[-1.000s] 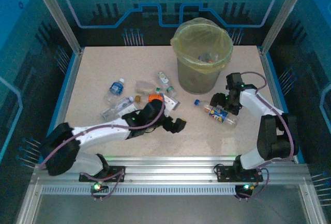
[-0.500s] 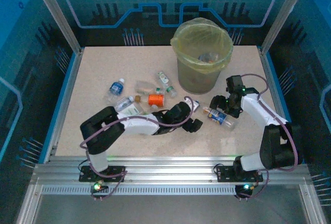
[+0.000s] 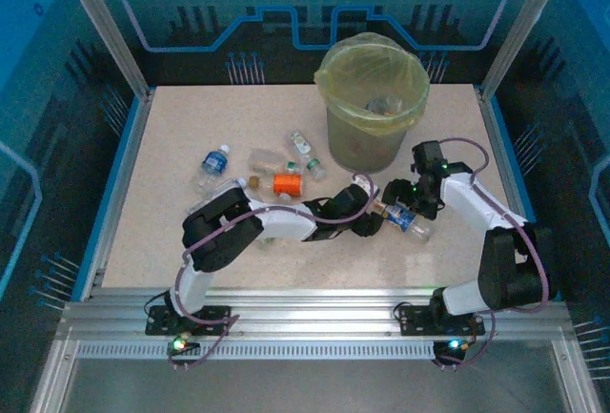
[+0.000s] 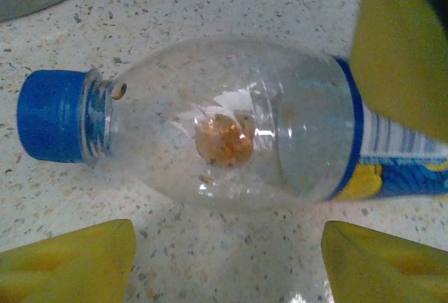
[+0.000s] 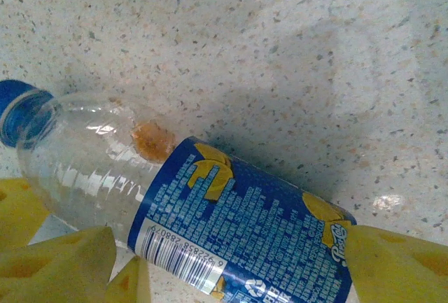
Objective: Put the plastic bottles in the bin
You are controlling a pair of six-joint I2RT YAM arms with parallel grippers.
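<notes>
- Two arms reach over the table (image 3: 172, 127), each with one pincer, and the two meet at one bottle in front of the bin (image 3: 367, 146).
- One bin stands at the far middle of the table, lined with a yellow-green bag. Some bottles lie inside it, too small to count.
- About six plastic bottles lie on the table. The exact count is unsure because the left arm hides part of the cluster.
- The cluster to the left holds a blue-capped bottle (image 3: 213, 165), a clear bottle (image 3: 266, 158), an orange-labelled bottle (image 3: 286, 184) and a green-labelled bottle (image 3: 305, 151).
- The blue-labelled bottle (image 3: 408, 219) lies on its side, apart from the cluster and just in front of the bin.
- The left pincer (image 4: 227, 236) has its yellow fingers apart with bare table between them. The bottle's clear shoulder and blue cap lie just past the fingertips.
- The right pincer (image 5: 227, 240) stands wide astride the bottle's label. One finger touches the label end, and the bottle is not clamped.
</notes>
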